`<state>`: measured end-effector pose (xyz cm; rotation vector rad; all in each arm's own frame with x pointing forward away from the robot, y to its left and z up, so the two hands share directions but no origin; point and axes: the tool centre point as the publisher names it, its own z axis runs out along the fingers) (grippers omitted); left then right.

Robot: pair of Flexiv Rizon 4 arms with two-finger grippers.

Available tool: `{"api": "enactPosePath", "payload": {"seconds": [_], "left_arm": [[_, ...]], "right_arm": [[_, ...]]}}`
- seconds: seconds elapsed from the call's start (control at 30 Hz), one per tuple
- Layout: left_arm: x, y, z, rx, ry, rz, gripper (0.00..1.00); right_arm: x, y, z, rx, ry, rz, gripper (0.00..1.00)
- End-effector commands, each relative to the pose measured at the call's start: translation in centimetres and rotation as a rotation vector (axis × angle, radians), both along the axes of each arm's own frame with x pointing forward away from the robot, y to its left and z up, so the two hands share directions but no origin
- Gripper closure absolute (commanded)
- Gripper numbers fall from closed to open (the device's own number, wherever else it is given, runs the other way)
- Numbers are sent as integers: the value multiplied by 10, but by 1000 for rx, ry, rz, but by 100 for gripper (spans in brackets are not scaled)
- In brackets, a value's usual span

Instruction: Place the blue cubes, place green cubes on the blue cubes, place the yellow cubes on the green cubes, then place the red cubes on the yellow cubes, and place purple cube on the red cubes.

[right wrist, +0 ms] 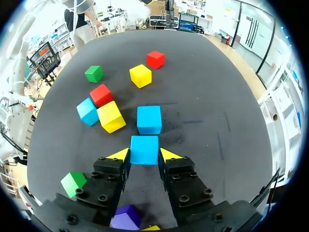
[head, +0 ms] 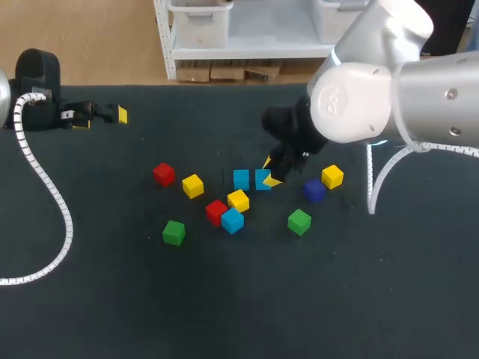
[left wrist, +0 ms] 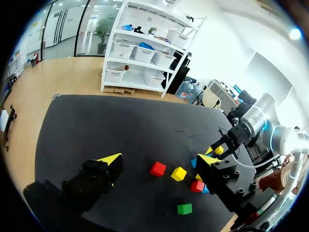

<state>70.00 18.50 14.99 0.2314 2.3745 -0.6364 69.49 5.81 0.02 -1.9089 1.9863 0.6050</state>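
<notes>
Cubes, plain, flat-faced and matte, lie on the dark, felt-like worktop (head: 389, 299). One blue cube (right wrist: 144, 149) sits flat on it with the right gripper (right wrist: 144, 155) closed on it, a wedge-shaped yellow tip against each side. A second blue cube (right wrist: 149, 119) stands just ahead, square to it, with a narrow gap between.

Off to one side a third blue cube (head: 232, 221), a yellow cube (head: 239, 200) and a red cube (head: 216, 212) huddle together, touching and skewed. Beyond them sit a lone yellow cube (head: 192, 185) and a far red cube (head: 164, 173), apart from each other, and a green cube (head: 174, 232) nearer the front.

On the other side of the gripper are the purple cube (head: 314, 190), a last yellow cube (head: 332, 176) close by it, and another green cube (head: 299, 221).

The left gripper (head: 102, 117) rests well apart at the worktop's far left, fingers spread wide with nothing between them. A ribbed white hose (head: 46, 187) trails from its arm.
</notes>
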Motion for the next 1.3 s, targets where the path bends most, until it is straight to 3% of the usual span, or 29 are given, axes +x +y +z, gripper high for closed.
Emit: {"api": "enactPosePath", "payload": {"seconds": [0.03,1.1,1.23,1.3], "left_arm": [[0,0,0,0,0,0,0],[0,0,0,0,0,0,0],[0,0,0,0,0,0,0],[0,0,0,0,0,0,0]], "right_arm": [[3,1,-1,0,4,4,100],[8,2,-7,6,22,12,100],[8,3,-8,7,25,18,89],[8,4,-8,7,27,19,76]]}}
